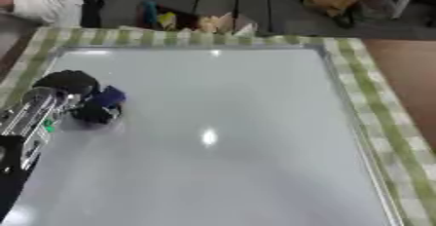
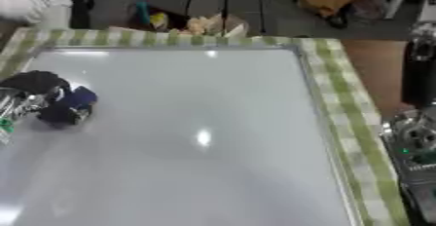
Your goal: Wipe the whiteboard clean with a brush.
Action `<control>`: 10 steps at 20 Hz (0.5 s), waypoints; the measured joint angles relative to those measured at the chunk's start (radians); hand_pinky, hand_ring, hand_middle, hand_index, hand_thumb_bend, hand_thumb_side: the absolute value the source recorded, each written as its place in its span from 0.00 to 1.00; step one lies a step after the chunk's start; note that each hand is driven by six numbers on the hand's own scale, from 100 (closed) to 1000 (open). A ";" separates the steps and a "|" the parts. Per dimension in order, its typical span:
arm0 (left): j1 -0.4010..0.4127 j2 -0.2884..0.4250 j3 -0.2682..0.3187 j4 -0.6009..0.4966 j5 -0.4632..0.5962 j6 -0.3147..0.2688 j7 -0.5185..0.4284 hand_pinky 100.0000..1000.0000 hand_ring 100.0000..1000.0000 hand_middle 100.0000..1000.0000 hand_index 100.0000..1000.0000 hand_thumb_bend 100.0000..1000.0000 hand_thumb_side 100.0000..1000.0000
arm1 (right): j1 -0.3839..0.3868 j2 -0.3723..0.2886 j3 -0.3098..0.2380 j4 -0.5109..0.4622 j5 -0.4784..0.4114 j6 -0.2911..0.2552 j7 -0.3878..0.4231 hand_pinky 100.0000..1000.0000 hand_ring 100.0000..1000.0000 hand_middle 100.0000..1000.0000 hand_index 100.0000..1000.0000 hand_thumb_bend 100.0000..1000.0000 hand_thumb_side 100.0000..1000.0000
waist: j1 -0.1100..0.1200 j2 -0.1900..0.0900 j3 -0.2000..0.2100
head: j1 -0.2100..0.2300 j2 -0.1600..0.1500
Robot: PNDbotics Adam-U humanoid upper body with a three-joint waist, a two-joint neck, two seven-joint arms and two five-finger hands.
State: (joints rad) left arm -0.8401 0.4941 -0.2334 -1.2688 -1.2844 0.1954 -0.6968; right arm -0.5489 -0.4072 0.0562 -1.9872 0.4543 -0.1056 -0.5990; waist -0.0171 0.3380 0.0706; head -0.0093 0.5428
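Observation:
A large whiteboard [image 1: 221, 137] lies flat on a green checked cloth and fills most of both views; I make out no marks on it. My left hand [image 1: 77, 91] sits on the board's left part, its dark fingers curled round a small blue brush [image 1: 108, 96] that rests against the surface. The silver and black left forearm [image 1: 30, 118] comes in from the lower left. Of the right side only part of the black and silver arm and hand shows at the right edge of the right eye view; the right hand points up.
The green checked cloth [image 1: 374, 108] borders the board at the top and right. Beyond the far edge lie a few coloured things [image 1: 191, 21] on a dark floor. A person's white sleeve [image 1: 34, 1] shows at the top left, away from the board.

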 measured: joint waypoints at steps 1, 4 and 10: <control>0.000 0.000 -0.007 -0.007 0.002 -0.007 -0.005 0.06 0.36 0.32 0.59 0.00 0.74 | 0.000 0.000 0.000 0.000 0.000 0.000 0.000 0.81 0.88 0.68 0.81 0.00 1.00 | 0.000 0.000 -0.001 | 0.000 0.000; 0.002 0.000 -0.026 -0.027 0.008 -0.023 -0.016 0.06 0.36 0.31 0.59 0.00 0.75 | 0.000 0.000 0.000 0.000 0.000 0.000 0.000 0.81 0.88 0.68 0.81 0.00 1.00 | 0.002 0.000 -0.001 | 0.002 0.000; 0.003 0.000 -0.053 -0.052 0.009 -0.042 -0.026 0.06 0.36 0.31 0.59 0.00 0.75 | 0.000 0.000 0.000 0.000 0.000 0.000 0.000 0.81 0.88 0.68 0.81 0.00 1.00 | 0.002 0.000 -0.002 | 0.003 -0.001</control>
State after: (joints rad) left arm -0.8373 0.4939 -0.2862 -1.3203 -1.2750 0.1535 -0.7229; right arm -0.5489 -0.4072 0.0562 -1.9872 0.4539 -0.1056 -0.5991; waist -0.0148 0.3380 0.0687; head -0.0060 0.5423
